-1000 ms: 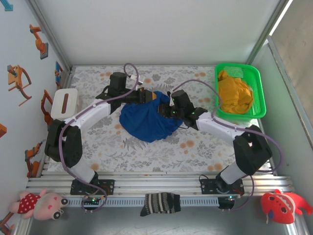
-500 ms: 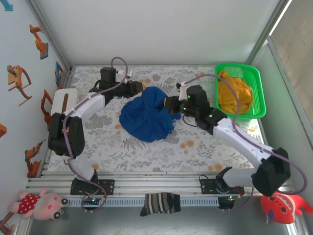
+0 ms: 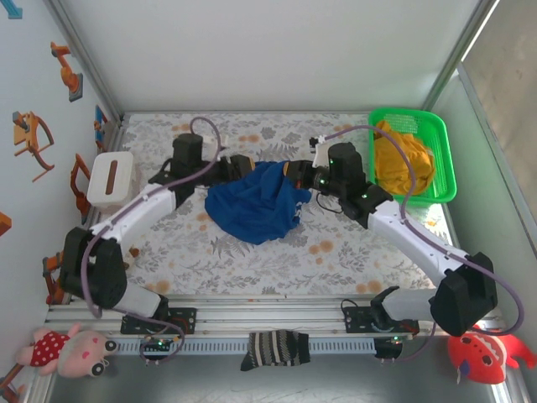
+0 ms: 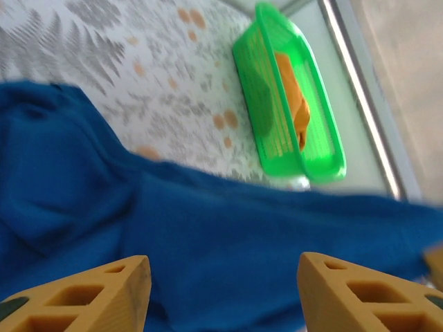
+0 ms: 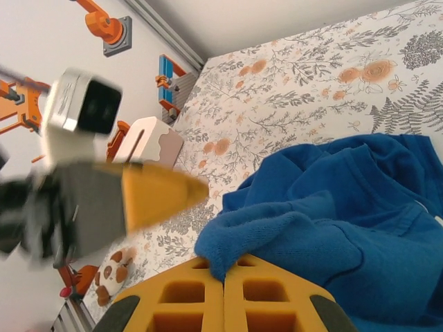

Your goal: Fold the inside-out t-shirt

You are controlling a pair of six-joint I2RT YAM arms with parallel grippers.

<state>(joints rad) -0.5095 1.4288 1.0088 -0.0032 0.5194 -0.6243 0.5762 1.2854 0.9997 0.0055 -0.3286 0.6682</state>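
**Blue cloth on a flowered counter**

The t-shirt [image 3: 252, 208] was royal blue. The counter [image 3: 336, 252] under it was white, printed with grey ferns and leaves and small orange blossoms. My left claw [image 4: 223, 271] and my right claw [image 5: 223, 266] were both mustard-orange, on white arms with black joints. The basket [image 3: 446, 166] was bright green, and the garment [image 3: 401, 159] in it was mustard yellow. The sock [image 3: 275, 348] was dark with pale stripes. The box [image 3: 111, 175] was white. One plush toy [image 3: 71, 351] was pink with red, the other plush [image 3: 482, 351] red.
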